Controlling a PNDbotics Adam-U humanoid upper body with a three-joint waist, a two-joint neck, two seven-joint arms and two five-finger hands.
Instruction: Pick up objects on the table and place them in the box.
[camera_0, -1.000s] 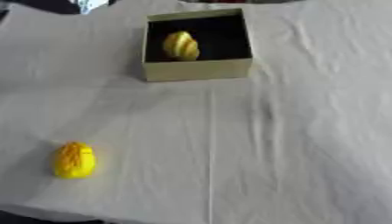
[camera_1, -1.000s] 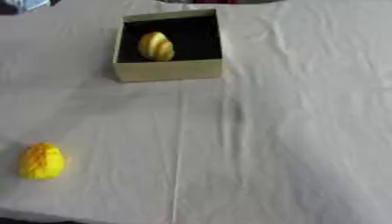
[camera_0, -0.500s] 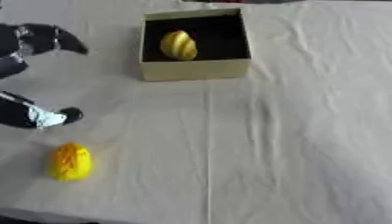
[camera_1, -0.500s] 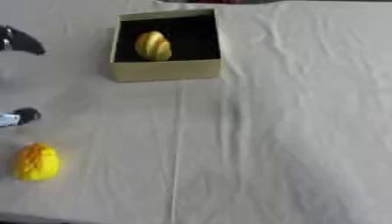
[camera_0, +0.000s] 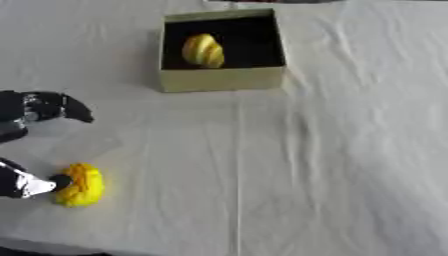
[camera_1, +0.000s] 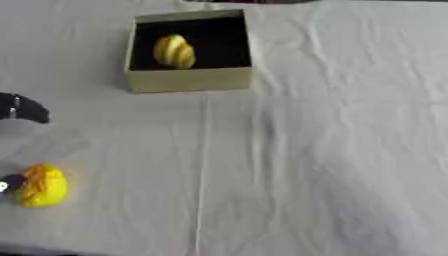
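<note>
Left robot hand (camera_0: 26, 150) now reaching in, thumb not yet touching yellow object (camera_0: 80, 184)

a pale, off-white cloth (camera_0: 332, 150) covers the whole table, filling the frame from edge to edge. it lies mostly flat, with soft wrinkles down the right half and a thin straight crease running from the middle of the frame to the bottom edge. a dark strip shows along the top edge, too blurred to make out.
</note>
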